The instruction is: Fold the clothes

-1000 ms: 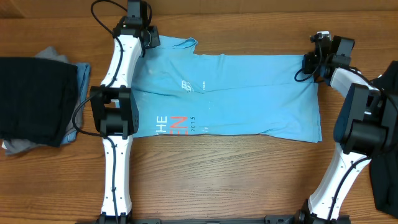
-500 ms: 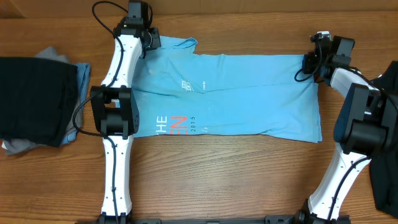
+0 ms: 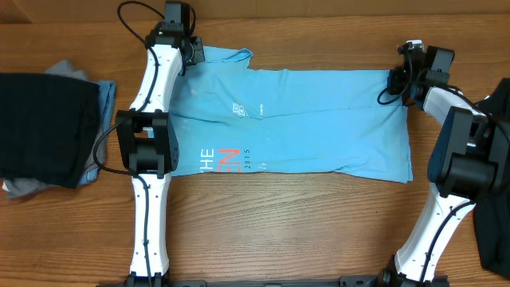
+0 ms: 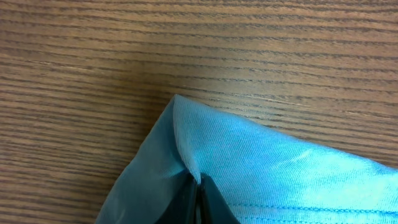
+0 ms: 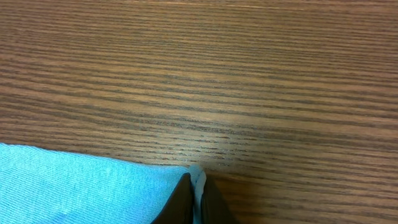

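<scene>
A sky-blue T-shirt (image 3: pixel 295 119) with white-and-red lettering lies folded lengthwise across the wooden table. My left gripper (image 3: pixel 189 49) is shut on its far left corner; the left wrist view shows the fingers (image 4: pixel 198 186) pinching the blue cloth (image 4: pixel 280 168). My right gripper (image 3: pixel 398 80) is shut on the shirt's far right corner; in the right wrist view the fingers (image 5: pixel 196 186) clamp the cloth edge (image 5: pixel 74 183) low on the table.
A pile of folded clothes, black on top (image 3: pixel 44 127) with grey and blue beneath, lies at the left edge. A dark garment (image 3: pixel 494 231) lies at the right edge. The table (image 3: pixel 279 231) is brown wood.
</scene>
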